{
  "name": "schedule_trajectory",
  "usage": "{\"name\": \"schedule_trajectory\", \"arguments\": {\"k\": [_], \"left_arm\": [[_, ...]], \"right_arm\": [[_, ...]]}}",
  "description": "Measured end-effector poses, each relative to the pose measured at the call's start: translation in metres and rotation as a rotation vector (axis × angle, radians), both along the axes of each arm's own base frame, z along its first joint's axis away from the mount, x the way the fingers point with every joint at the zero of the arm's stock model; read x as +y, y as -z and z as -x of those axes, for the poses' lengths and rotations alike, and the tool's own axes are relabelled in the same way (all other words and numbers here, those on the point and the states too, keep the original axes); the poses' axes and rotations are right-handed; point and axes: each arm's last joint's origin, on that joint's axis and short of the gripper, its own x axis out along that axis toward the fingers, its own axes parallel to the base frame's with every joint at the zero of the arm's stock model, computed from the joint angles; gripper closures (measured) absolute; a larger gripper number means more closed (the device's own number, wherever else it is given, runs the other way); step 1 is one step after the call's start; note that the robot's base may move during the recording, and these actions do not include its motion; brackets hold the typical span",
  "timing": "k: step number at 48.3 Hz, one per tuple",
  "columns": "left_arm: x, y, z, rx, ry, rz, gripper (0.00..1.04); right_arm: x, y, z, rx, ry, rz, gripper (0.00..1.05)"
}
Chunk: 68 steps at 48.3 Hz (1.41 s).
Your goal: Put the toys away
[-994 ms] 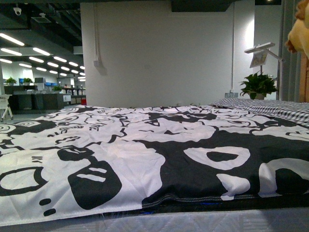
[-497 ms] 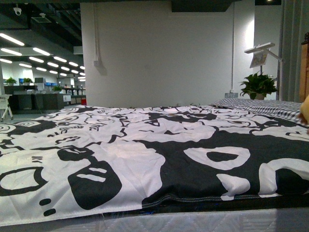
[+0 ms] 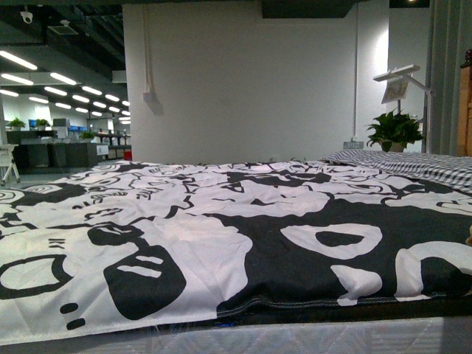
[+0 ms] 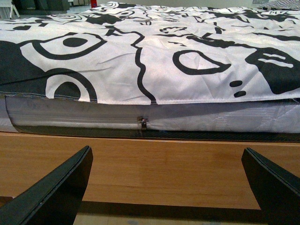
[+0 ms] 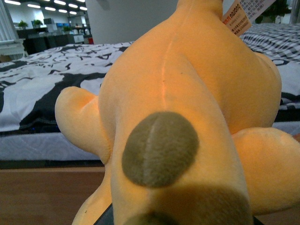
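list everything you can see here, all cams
plush toy: one, orange-yellow with a brown patch, fills the right wrist view, off the bed
tag: one, orange and white, on the plush toy
duvet: one, black-and-white, spread over the bed
checked bedding: one, grey-and-white, far right of the bed
mattress: one, whitish, under the duvet, zip on its side
bed frame: one, brown wood, below the mattress
potted plant: one, green, behind the bed, right
lamp: one, white, above the potted plant
left gripper: black, open, empty, facing the bed's side
right gripper: dark sliver under the plush toy, apparently gripping it
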Motion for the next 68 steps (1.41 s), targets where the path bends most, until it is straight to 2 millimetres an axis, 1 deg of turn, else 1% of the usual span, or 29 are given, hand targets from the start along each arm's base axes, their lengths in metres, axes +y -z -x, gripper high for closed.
{"name": "schedule_trajectory", "arguments": {"k": [68], "left_arm": [[0.0, 0.0002, 0.0, 0.0, 0.0, 0.0, 0.06]], "right_arm": [[0.0005, 0.0015, 0.0002, 0.002, -0.002, 0.003, 0.85]]}}
